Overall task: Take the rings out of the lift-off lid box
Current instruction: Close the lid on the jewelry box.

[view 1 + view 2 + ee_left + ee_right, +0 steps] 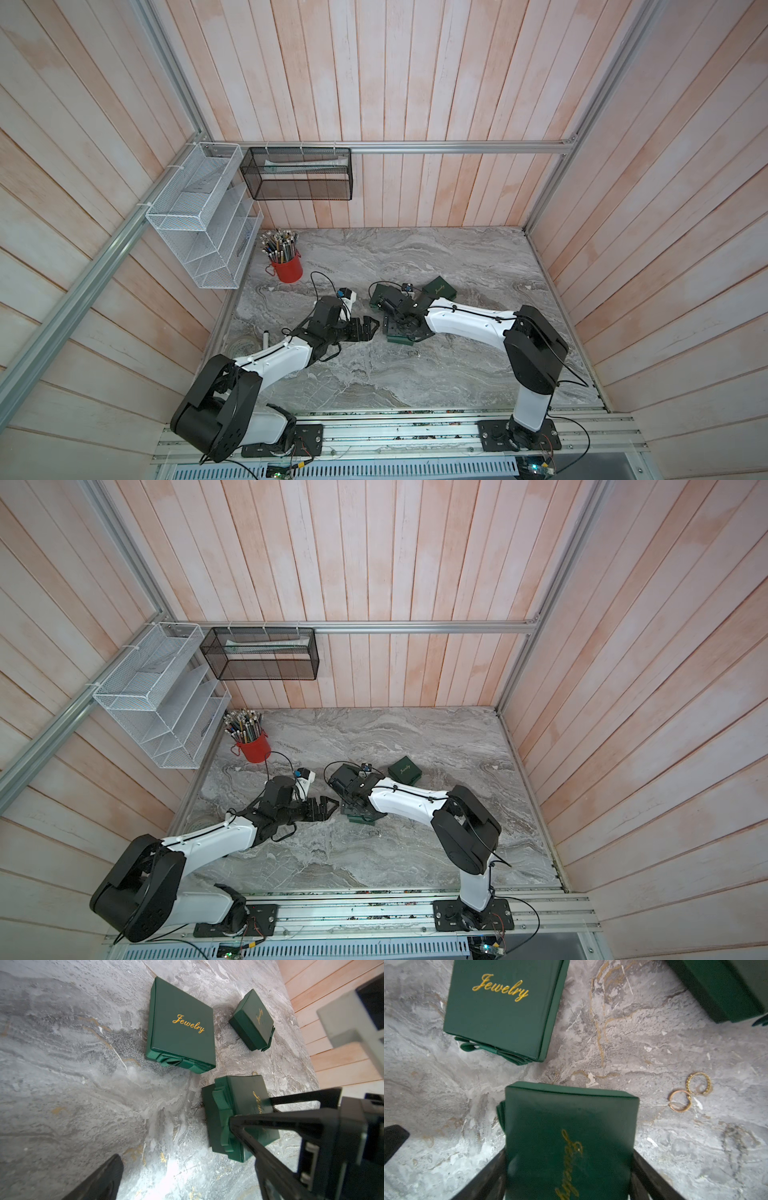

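Left fingers: spread wide, empty, over worktop.
Right fingers: clamped on small green box sides.
Rings: 2 on worktop, touching each other, beside that box.

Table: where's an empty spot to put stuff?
Bare marble runs along the back wall from the red pencil cup to the right wall, and in front up to the metal rail. The middle is crowded: green flat box, small box, held box in the right gripper, two rings and open left gripper.
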